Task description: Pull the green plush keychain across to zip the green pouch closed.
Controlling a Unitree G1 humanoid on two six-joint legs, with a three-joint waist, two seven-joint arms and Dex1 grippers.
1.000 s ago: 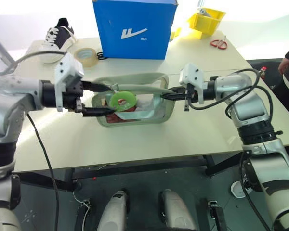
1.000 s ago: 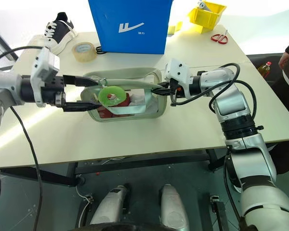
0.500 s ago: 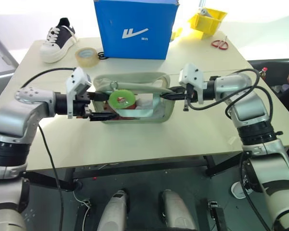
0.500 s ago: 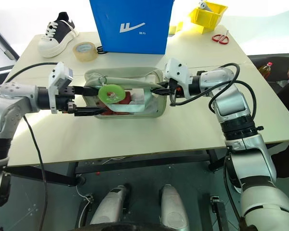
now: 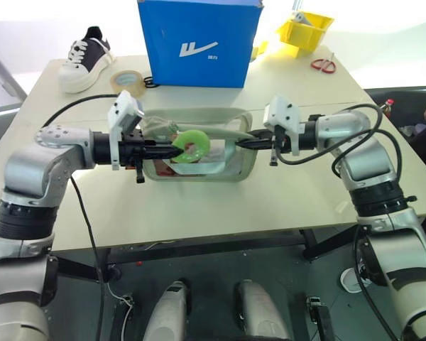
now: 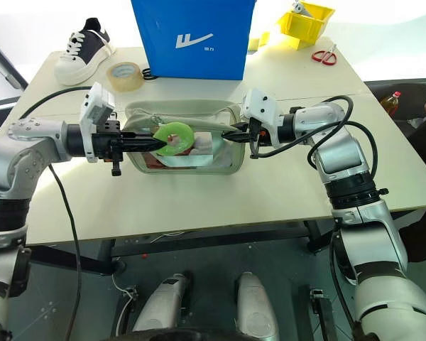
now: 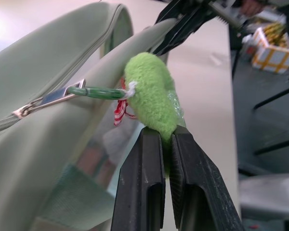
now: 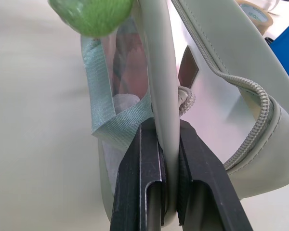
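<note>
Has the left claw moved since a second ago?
Yes. The left claw has closed in toward the green pouch and now pinches the green plush keychain.

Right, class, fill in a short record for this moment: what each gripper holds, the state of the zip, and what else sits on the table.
left gripper: shut on the green plush keychain
right gripper: shut on the green pouch at its edge
zip: partly open, keychain near the pouch's left end
table: also holds blue bag, shoe, tape roll, scissors, yellow bin
</note>
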